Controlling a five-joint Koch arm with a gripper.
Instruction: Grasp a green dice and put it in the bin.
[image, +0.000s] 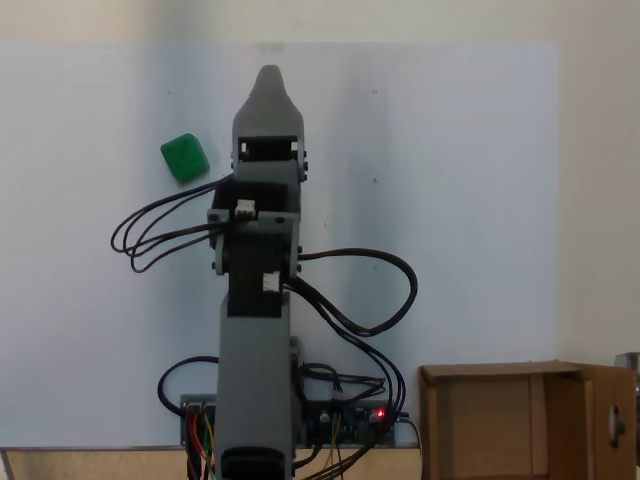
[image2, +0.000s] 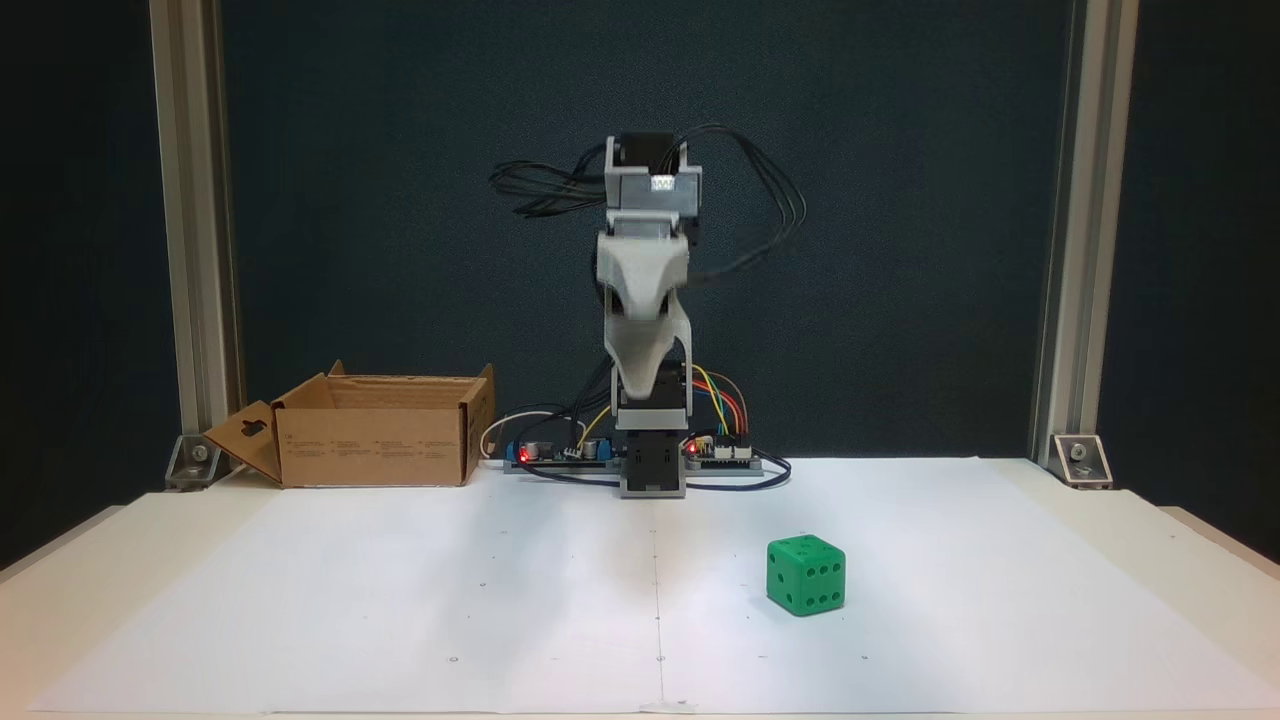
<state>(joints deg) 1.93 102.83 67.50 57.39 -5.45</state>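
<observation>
well apart from the bin (image2: 375, 432), the green dice (image2: 805, 573) sits alone; gripper (image2: 645, 360) raised, its opening unclear, holding nothing.

Your surface (image2: 400, 600) is white and sheet-covered. On it you have the green dice (image2: 806, 574) out in the open, the bin (image2: 375, 445) well apart at the back edge, and the arm's base (image2: 652, 470) between circuit boards (image2: 560, 455).

White paper sheet (image2: 400, 600) on pale table (image2: 60, 600), dark backdrop (image2: 900, 250), two aluminium posts (image2: 1065, 250).
</observation>
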